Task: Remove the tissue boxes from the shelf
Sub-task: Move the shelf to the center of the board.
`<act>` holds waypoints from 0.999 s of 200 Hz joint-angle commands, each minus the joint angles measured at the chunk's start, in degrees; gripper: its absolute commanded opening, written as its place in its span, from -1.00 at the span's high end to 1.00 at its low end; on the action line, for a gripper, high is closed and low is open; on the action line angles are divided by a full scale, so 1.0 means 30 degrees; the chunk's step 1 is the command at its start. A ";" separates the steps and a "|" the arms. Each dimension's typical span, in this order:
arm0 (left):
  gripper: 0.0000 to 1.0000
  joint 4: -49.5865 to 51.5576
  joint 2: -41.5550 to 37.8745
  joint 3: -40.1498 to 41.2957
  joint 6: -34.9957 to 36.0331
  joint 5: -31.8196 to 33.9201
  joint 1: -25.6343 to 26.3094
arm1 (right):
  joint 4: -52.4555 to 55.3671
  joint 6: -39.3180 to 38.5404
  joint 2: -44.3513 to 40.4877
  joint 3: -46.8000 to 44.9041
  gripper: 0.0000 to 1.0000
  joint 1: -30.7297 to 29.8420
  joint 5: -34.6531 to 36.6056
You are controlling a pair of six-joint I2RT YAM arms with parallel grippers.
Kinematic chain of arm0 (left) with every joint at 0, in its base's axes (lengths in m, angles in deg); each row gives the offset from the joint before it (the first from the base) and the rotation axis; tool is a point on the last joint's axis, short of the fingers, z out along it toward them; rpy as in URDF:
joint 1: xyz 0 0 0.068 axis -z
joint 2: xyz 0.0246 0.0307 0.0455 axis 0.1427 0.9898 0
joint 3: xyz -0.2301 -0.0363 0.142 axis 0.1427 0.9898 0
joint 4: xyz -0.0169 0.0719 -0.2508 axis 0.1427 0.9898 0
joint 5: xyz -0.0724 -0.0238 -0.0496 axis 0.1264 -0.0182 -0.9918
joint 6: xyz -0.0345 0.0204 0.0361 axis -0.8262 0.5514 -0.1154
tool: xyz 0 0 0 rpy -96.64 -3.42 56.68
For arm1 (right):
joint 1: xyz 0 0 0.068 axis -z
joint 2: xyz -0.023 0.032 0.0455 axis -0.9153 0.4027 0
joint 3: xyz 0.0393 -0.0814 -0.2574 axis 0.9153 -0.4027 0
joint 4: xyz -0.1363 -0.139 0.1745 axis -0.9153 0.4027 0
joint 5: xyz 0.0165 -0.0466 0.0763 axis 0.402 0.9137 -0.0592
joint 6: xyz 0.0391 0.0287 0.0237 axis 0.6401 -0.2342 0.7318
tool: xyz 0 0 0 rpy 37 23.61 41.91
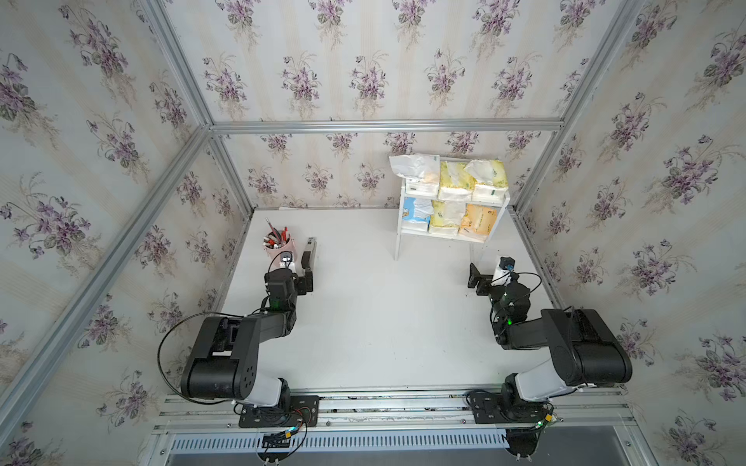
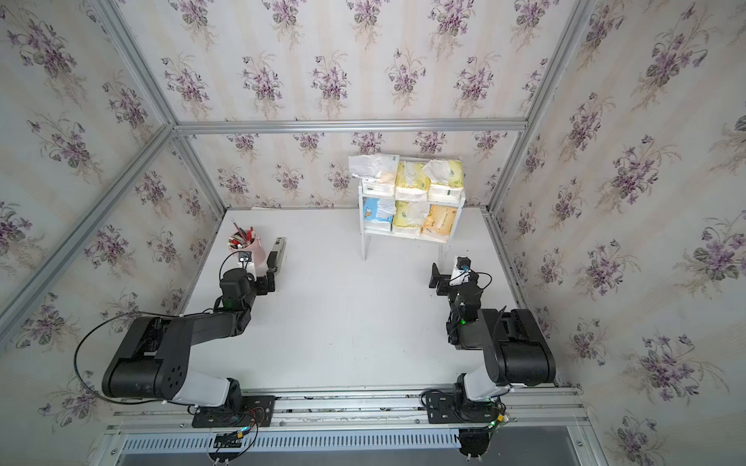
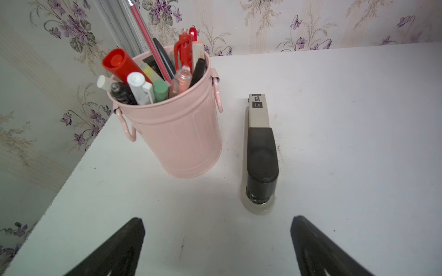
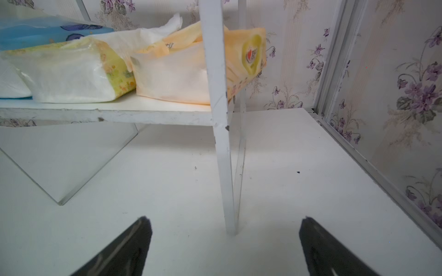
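1. White boards make up the small two-level shelf (image 1: 400, 226), which stands at the back of the white tabletop (image 1: 383, 322), near the flowery wall.
2. All six soft plastic-wrapped tissue packs sit on it, three on each level.
3. Top level: a white pack (image 1: 415, 167), a pale yellow pack (image 1: 454, 183) and another pale yellow pack (image 1: 490, 177).
4. Bottom level: a blue-and-white pack (image 1: 415, 212), a third pale yellow pack (image 1: 444, 218) and an orange pack (image 1: 478, 224).
5. The right claw (image 4: 224, 219) is spread wide and holds nothing. It sits low, just in front of a shelf leg.
6. The left claw (image 3: 216, 221) is spread wide too, with nothing in it. It is near a pink metal bucket of pens (image 3: 177, 133) and a grey-and-black stapler (image 3: 260, 155), well apart from the shelf.
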 commanded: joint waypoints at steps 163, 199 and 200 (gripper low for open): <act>-0.99 0.4981 -1.0754 -0.0080 -0.2214 -0.6290 0.0151 | 0.7946 0.0700 -0.9451 0.0634 -1.00 0.0075 -0.0175; -0.91 0.4392 -0.8558 -0.2735 -0.3327 -1.0728 0.2332 | 1.1941 0.0161 -1.1931 0.2295 -0.99 0.0098 -0.2859; -0.91 0.4399 -0.8443 -0.2851 -0.3285 -1.0787 0.2454 | 1.2076 0.0138 -1.1954 0.2351 -1.00 0.0101 -0.2945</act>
